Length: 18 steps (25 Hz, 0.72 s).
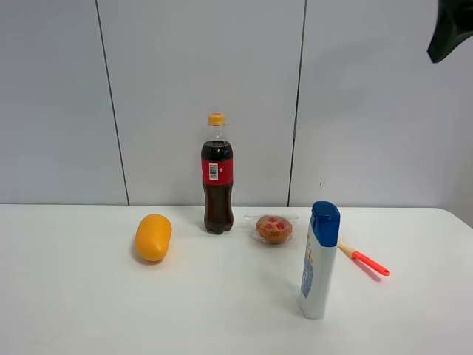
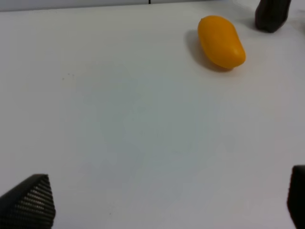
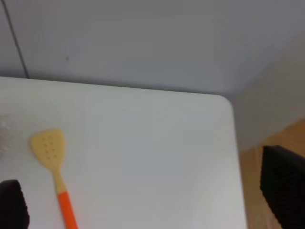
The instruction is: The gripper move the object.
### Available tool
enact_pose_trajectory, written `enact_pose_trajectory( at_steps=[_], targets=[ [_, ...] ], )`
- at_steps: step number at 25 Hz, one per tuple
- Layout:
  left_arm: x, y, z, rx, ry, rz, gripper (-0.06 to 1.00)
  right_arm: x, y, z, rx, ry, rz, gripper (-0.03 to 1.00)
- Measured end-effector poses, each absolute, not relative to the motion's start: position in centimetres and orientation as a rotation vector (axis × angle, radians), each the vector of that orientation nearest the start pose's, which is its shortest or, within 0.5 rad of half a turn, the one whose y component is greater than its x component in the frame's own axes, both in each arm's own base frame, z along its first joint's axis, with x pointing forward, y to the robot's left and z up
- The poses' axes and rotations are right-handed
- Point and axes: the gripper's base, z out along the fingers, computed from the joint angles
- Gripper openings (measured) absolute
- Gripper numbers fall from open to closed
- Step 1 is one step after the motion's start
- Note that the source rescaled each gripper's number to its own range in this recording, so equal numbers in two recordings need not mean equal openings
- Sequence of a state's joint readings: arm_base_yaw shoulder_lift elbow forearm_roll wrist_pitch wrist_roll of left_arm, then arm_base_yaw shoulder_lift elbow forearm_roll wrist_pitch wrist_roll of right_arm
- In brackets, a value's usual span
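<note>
1. The counter [image 1: 81,310] is white and stands against a pale panelled wall [image 1: 199,59].
2. The spatula [image 1: 363,259] lies flat on the counter, at about 3 o'clock from the middle of the exterior view. Only its red-orange handle and a bit of pale neck show there; the blade is hidden behind a white shampoo bottle with a blue cap [image 1: 319,260], which stands upright just in front of it.
3. In the right wrist view the spatula [image 3: 53,173] shows all but the end of its handle: a pale yellow slotted blade and a red-orange handle, nothing lying on it.
4. The right gripper [image 3: 143,210] hangs well above the counter with its jaws wide apart and holding nothing. One dark fingertip [image 3: 13,205] shows just beside the handle in that picture and the other is far off at the counter's edge. The spatula sits close to the first fingertip, not centred in the gap, and well below the jaws.
5. In the exterior view a dark piece of the right arm [image 1: 451,29] shows at 1 o'clock, high over the counter.
6. The left gripper [image 2: 167,200] also has its jaws apart, empty, over bare counter.
7. An orange oval fruit [image 1: 153,237] lies at 9 o'clock, a cola bottle [image 1: 216,177] stands near the middle, and a wrapped small cake [image 1: 274,228] rests just at its 3 o'clock side.
</note>
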<state>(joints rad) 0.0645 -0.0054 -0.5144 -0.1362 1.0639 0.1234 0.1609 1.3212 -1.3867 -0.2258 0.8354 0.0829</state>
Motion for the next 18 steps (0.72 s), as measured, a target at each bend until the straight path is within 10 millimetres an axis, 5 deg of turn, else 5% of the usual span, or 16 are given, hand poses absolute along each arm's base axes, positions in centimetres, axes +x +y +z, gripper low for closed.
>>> enact_pose_trajectory(
  at_steps=[12,18],
  targets=[
    [-0.7,-1.1,28.2,0.067,2.019,-0.044,1.0,21.5,-1.1,45.1,-0.02,2.157,-0.303,1.0],
    [-0.7,-1.1,28.2,0.067,2.019,-0.044,1.0,17.4,-1.8,44.1,-0.006,2.181,-0.36,1.0]
  ],
)
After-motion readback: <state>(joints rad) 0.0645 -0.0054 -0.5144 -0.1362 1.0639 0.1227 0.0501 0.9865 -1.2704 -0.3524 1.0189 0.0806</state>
